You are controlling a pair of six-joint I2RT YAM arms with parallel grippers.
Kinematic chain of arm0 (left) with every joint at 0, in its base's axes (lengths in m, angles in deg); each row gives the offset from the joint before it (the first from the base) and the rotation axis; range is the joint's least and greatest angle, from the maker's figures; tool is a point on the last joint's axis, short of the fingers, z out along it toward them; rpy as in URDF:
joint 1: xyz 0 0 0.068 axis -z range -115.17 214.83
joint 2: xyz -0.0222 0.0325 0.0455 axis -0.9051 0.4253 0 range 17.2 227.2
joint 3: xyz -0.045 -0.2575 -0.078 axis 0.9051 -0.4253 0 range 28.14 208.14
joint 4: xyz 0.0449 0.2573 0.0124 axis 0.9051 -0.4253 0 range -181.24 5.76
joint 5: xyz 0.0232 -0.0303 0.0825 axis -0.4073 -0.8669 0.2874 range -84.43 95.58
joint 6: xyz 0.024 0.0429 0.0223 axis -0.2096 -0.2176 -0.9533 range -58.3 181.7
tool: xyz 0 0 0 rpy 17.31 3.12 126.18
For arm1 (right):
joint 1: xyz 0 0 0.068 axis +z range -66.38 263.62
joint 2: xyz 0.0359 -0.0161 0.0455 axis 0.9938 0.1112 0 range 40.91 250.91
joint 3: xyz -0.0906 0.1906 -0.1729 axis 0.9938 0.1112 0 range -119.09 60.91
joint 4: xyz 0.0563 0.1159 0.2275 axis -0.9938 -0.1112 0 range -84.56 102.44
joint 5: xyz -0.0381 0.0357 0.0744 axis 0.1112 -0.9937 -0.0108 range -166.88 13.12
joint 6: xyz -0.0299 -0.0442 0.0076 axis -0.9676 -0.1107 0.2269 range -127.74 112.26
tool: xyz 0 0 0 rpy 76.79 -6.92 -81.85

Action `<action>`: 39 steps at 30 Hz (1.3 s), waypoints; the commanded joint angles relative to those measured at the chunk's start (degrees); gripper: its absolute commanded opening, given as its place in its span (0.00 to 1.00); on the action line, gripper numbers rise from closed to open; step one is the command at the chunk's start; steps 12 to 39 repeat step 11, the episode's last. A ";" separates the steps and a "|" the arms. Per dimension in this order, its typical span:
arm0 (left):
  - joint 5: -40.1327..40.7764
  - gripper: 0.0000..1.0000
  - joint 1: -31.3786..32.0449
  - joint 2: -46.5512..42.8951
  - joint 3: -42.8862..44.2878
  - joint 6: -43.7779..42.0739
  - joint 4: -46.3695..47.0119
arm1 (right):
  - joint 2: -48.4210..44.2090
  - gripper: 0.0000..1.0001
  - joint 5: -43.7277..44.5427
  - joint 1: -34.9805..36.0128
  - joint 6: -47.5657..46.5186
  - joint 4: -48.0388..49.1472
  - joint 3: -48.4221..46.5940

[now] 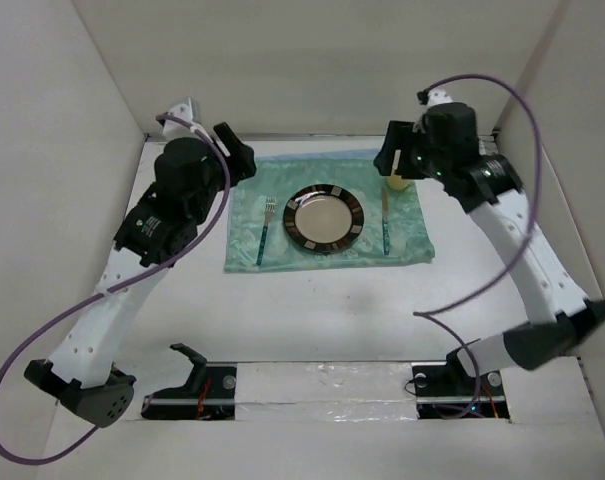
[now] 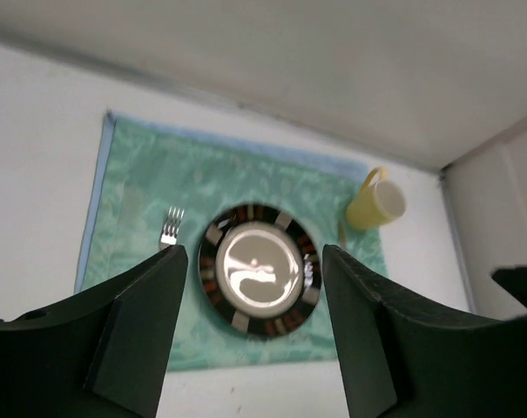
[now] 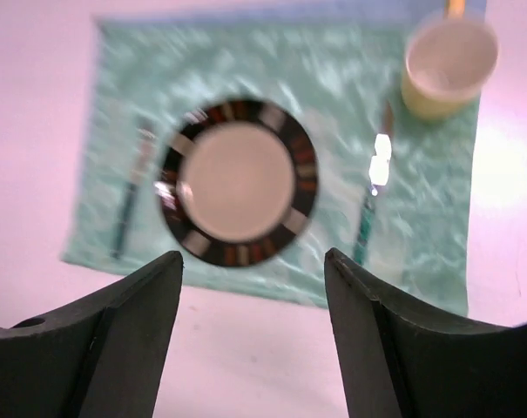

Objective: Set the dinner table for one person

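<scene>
On the white dinner table [image 1: 312, 310] lies a pale green mat [image 1: 247, 205]. At its middle sits a plate [image 1: 325, 218] with a dark patterned rim. A fork [image 1: 268, 228] lies to the plate's left and a knife [image 1: 384, 222] to its right. A yellow mug [image 1: 399, 182] stands at the mat's far right corner. My left gripper [image 1: 238, 150] hangs open and empty above the mat's far left corner. My right gripper [image 1: 390, 160] is open and empty well above the mug. The left wrist view shows the plate [image 2: 259, 280] between its fingers [image 2: 150, 305], the fork by the left fingertip and the mug beyond the right finger.
White walls close in the table on the left, back and right. Purple cables loop from both arms. The right wrist view looks down on the plate [image 3: 237, 180], the knife [image 3: 370, 205], the fork [image 3: 132, 196] and the mug [image 3: 448, 65].
</scene>
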 commanded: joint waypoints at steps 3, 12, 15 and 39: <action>6.62 0.62 -0.18 -1.73 15.04 -6.30 0.78 | -21.88 0.76 10.11 1.02 2.61 16.05 -0.77; 11.03 0.71 -0.18 -9.38 12.17 -11.68 8.07 | -31.71 1.00 14.19 -3.91 6.92 24.21 5.84; 11.03 0.71 -0.18 -9.38 12.17 -11.68 8.07 | -31.71 1.00 14.19 -3.91 6.92 24.21 5.84; 11.03 0.71 -0.18 -9.38 12.17 -11.68 8.07 | -31.71 1.00 14.19 -3.91 6.92 24.21 5.84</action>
